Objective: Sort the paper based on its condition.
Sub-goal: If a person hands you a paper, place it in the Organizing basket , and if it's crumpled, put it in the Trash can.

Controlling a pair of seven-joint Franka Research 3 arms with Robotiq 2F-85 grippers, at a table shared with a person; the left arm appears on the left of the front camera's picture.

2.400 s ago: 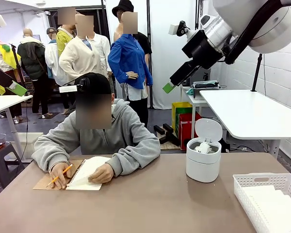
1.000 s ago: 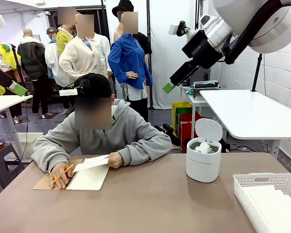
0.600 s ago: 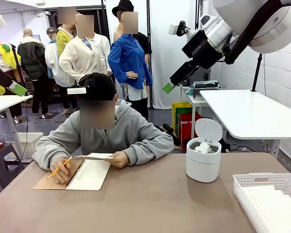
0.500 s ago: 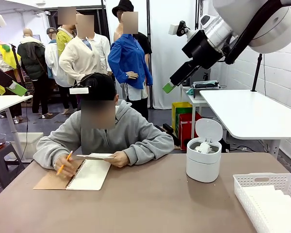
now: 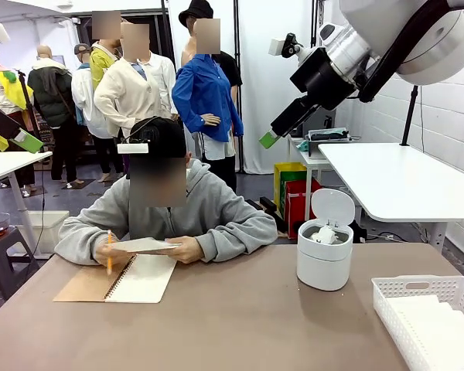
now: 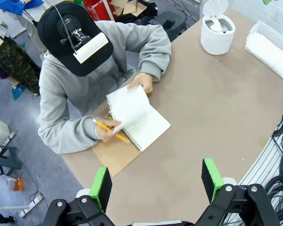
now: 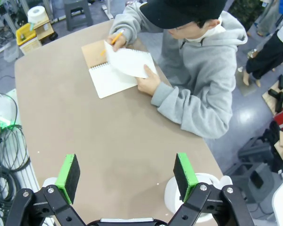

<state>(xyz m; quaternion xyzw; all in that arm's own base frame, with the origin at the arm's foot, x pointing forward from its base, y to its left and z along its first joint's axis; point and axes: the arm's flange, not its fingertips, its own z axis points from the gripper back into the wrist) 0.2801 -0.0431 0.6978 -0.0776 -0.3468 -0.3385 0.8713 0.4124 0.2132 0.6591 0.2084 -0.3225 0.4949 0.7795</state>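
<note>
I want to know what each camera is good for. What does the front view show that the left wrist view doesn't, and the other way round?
Front view: the right arm raised high, seen from the side.
Left wrist view: its own open green-padded fingers, and black cables beside the table.
Both: the person holding a white sheet up over the notebook, the pencil, the white bin and the basket.

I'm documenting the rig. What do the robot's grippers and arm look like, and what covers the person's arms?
The left gripper and the right gripper are alike: black angular fingers, each tipped with a bright green rectangular pad. The right arm is white and rounded, with a black wrist section. The person wears long grey hoodie sleeves.
</note>
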